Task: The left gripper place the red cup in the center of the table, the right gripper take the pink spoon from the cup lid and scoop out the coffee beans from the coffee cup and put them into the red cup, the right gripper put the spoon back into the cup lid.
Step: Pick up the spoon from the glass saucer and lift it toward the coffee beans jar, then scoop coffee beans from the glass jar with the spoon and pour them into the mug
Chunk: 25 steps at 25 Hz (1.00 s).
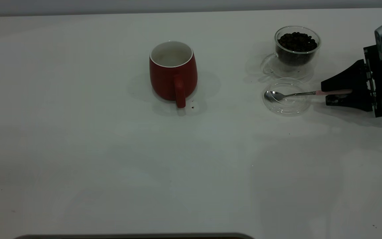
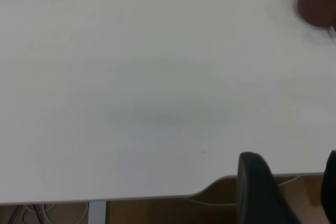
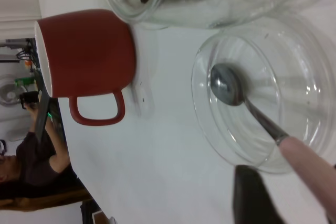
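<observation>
Exterior view: right gripper (image 1: 335, 94) at three o'clock on the table (image 1: 111, 159), its fingers straddling the spoon (image 1: 305, 93) handle — whether they are clamped or apart, I cannot tell. Spoon bowl rests in the lid (image 1: 287, 97). Glass cup (image 1: 296, 49), full of beans (image 1: 297, 41), just beyond it toward one o'clock. Red cup (image 1: 173, 72) stands upright near centre, empty, handle facing six. Left gripper (image 2: 286, 192) sits parked at the table's edge, apparently open.
</observation>
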Available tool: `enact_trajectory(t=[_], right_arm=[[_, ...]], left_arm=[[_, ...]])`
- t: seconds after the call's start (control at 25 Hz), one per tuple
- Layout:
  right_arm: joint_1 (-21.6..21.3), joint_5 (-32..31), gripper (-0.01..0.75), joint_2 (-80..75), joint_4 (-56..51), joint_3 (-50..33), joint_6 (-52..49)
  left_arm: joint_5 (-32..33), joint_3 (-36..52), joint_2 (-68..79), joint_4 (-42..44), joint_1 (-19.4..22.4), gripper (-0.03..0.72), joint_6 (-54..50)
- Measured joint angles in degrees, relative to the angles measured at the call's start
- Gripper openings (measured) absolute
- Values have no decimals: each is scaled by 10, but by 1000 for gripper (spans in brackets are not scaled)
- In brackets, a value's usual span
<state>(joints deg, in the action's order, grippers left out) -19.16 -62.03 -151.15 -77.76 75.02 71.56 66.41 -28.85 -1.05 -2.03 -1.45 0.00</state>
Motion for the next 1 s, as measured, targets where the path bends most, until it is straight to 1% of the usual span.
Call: enact_trajectory(t=[0.04, 0.16, 0.2, 0.44, 0.6, 0.8, 1.0], right_arm=[[0, 0, 312, 0, -1, 0, 0], [0, 0, 126, 0, -2, 0, 2], [0, -4, 94, 0, -4, 0, 2], [-3, -4, 96, 12, 18, 0, 4], [-18, -1, 96, 41, 47, 0, -3], [-28, -28, 96, 76, 69, 0, -11], [-28, -33, 96, 127, 99, 0, -13]], left_arm=[[0, 0, 0, 0, 0, 357, 0], [0, 0, 0, 0, 0, 357, 0], [0, 0, 0, 0, 0, 357, 0], [0, 0, 0, 0, 0, 357, 0], [0, 0, 0, 0, 0, 357, 0], [0, 0, 0, 0, 0, 357, 0], [0, 0, 0, 0, 0, 357, 0]])
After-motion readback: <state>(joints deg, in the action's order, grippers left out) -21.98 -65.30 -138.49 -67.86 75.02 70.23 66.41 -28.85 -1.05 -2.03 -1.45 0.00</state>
